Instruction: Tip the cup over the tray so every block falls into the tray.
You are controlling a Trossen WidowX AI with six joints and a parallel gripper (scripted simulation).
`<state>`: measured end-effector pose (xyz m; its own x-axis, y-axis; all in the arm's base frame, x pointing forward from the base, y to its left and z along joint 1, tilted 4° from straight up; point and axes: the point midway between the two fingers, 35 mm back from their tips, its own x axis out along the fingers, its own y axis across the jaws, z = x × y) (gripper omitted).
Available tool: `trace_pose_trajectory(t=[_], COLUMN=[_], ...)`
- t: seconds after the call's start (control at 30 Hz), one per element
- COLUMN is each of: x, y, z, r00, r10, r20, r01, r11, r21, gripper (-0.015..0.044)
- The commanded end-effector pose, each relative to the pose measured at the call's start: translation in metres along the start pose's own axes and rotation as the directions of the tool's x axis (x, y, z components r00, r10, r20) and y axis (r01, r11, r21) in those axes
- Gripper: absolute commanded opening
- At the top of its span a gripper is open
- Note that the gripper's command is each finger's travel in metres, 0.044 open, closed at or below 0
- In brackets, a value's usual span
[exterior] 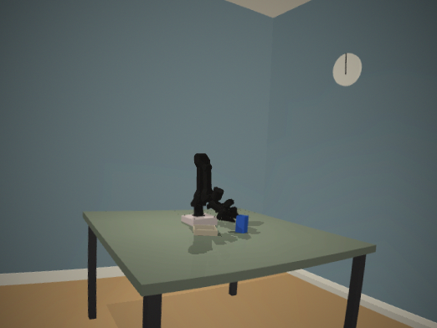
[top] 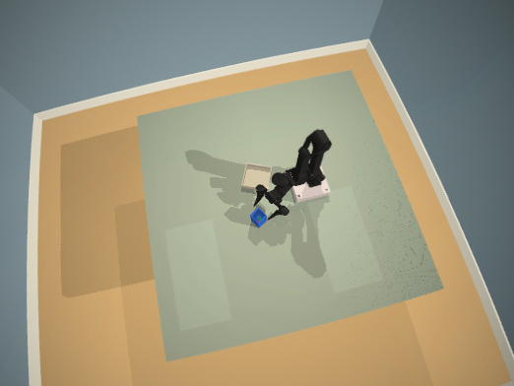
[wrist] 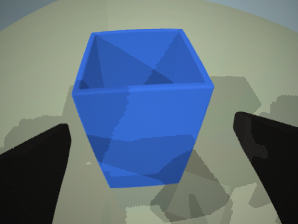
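Shallow beige square tray (top: 256, 188) (exterior: 205, 233) beside my base. Blue square-mouthed plastic-looking cup (top: 258, 218) (exterior: 241, 224) (wrist: 143, 125) upright on the green table (top: 276, 305) (exterior: 234, 259) (wrist: 25, 100), blocks inside. My black pincer (top: 262, 212) (exterior: 234, 217) (wrist: 154, 127): wide, gripping nothing, near the cup.

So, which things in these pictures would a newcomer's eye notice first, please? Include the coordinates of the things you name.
Probably the bright blue cup (top: 258, 218) (exterior: 241, 224) (wrist: 142, 130), upright on the green table (top: 197, 340) (exterior: 234, 268), with small blocks just visible inside from the top. Next, the black arm (top: 317, 143) (exterior: 203, 176) bends down toward it from a pale base (top: 310, 195) (exterior: 188, 219), its open tool (top: 262, 213) (wrist: 154, 127) around neither side yet closed. Beside the base lies a shallow beige tray (top: 257, 177) (exterior: 205, 232).
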<state>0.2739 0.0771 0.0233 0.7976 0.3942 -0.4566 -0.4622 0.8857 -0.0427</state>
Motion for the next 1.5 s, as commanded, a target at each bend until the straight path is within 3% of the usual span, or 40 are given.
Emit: trace_pose_trajectory(t=[0.0, 1.03, 1.17, 1.47], x=[0.007, 0.052, 0.052, 0.052], y=[-0.001, -0.001, -0.001, -0.001], z=[0.002, 0.005, 0.005, 0.005], r00=[1.0, 1.0, 1.0, 1.0], r10=[-0.004, -0.004, -0.004, -0.004], r20=[0.008, 0.011, 0.011, 0.011], r01=[0.004, 0.004, 0.004, 0.004], r11=[1.0, 1.0, 1.0, 1.0], r21=[0.001, 0.001, 0.001, 0.001], gripper=[0.044, 0.044, 0.0344, 0.0331])
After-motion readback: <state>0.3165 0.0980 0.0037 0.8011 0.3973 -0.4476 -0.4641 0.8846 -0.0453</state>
